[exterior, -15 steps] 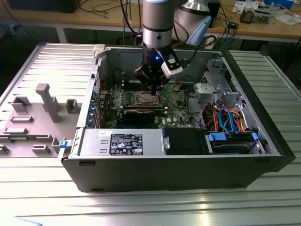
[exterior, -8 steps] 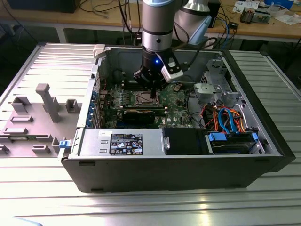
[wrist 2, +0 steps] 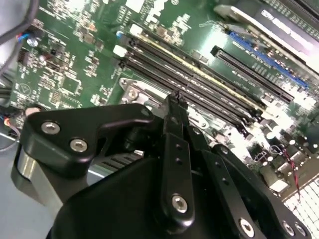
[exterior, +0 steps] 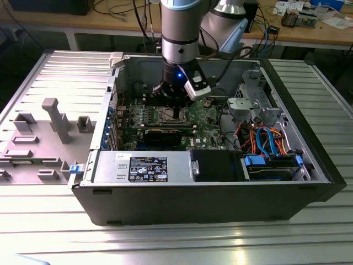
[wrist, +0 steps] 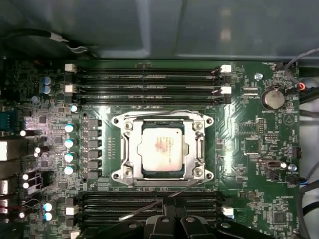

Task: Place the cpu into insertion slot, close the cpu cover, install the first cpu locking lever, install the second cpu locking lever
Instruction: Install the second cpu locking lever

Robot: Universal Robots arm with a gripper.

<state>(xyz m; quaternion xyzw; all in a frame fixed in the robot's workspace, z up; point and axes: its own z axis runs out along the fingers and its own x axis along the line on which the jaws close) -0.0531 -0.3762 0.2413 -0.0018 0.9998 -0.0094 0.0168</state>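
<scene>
First wrist view: cpu (wrist: pixel 160 151) seated, cpu cover (wrist: pixel 130 149) down.

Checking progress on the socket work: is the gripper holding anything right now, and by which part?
It cannot be told. The gripper sits beside a thin locking lever near the cpu cover; the cpu lies seated.

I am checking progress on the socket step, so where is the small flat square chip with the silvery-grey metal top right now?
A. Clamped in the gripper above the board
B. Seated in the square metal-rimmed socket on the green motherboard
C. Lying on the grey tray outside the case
B: in the first wrist view the silvery-grey square chip lies flat inside the square metal-rimmed socket on the green motherboard.
</scene>
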